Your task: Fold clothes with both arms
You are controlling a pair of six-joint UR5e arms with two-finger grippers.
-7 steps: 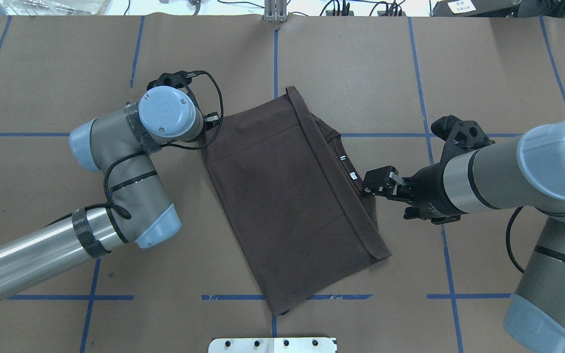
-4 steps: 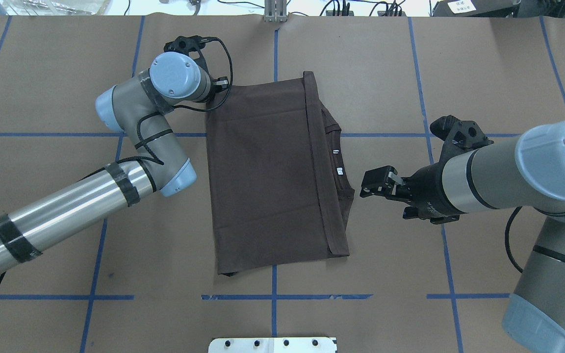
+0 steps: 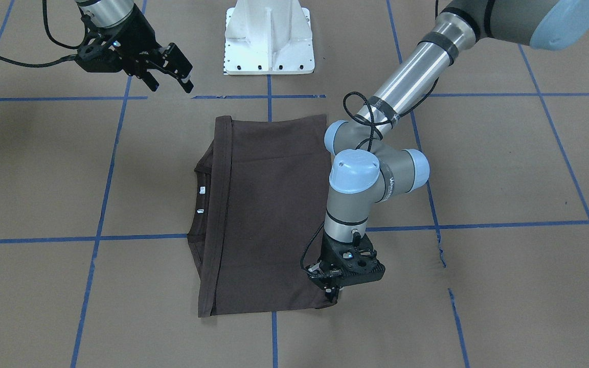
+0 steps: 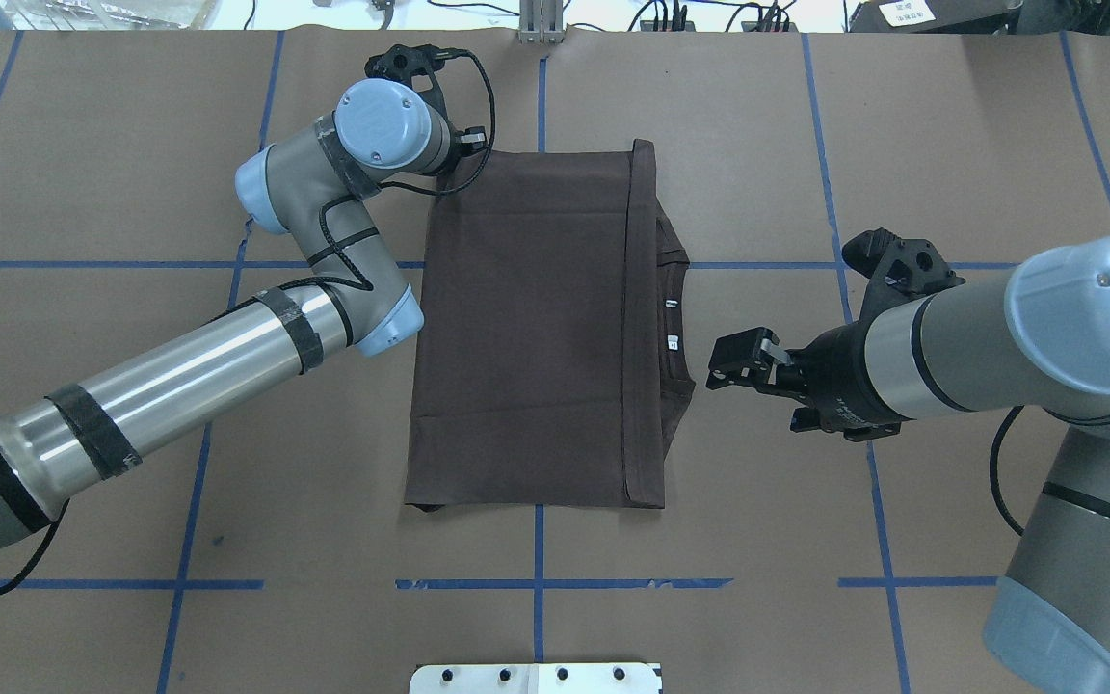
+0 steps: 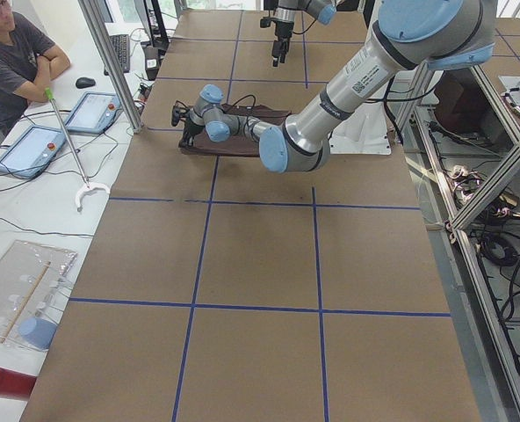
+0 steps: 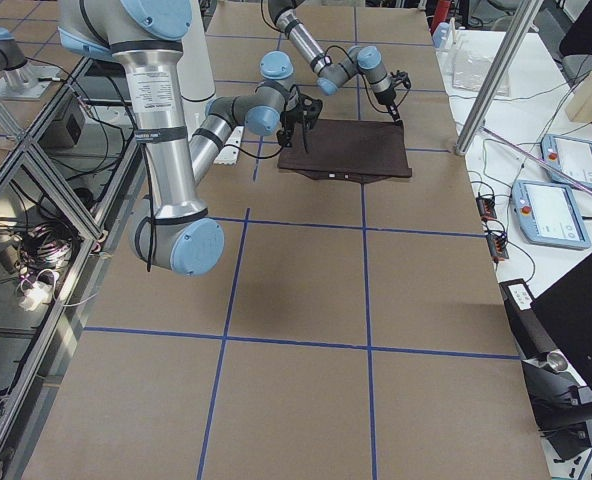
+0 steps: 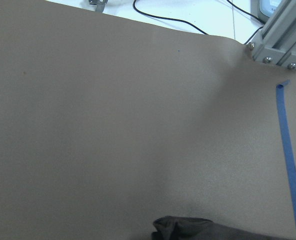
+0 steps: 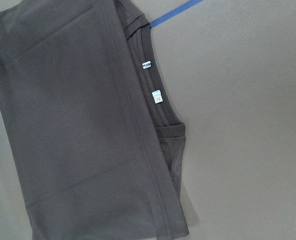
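Observation:
The dark brown T-shirt [image 4: 526, 328] lies flat, folded into a long rectangle square with the blue tape lines, and also shows in the front view [image 3: 269, 204]. Its collar [image 4: 673, 318], with small white labels, pokes out on the right side. My left gripper [image 3: 333, 292] points down at a slant and is shut on the shirt's far left corner. In the overhead view my wrist hides it. A bit of the cloth [image 7: 188, 227] shows in the left wrist view. My right gripper [image 4: 721, 366] is open and empty, a short way right of the collar. The right wrist view looks down on the shirt [image 8: 78, 125].
The table is covered in brown paper with a grid of blue tape [image 4: 536, 583]. The white pedestal base [image 3: 269, 41] stands at the near edge. A metal post [image 4: 541, 24] is at the far edge. An operator [image 5: 14, 53] sits beyond the far side.
My left arm has pulled the shirt's corner toward the far edge, turning the shirt from skewed to square. The shirt's edge slid away from the right gripper, which stayed in place.

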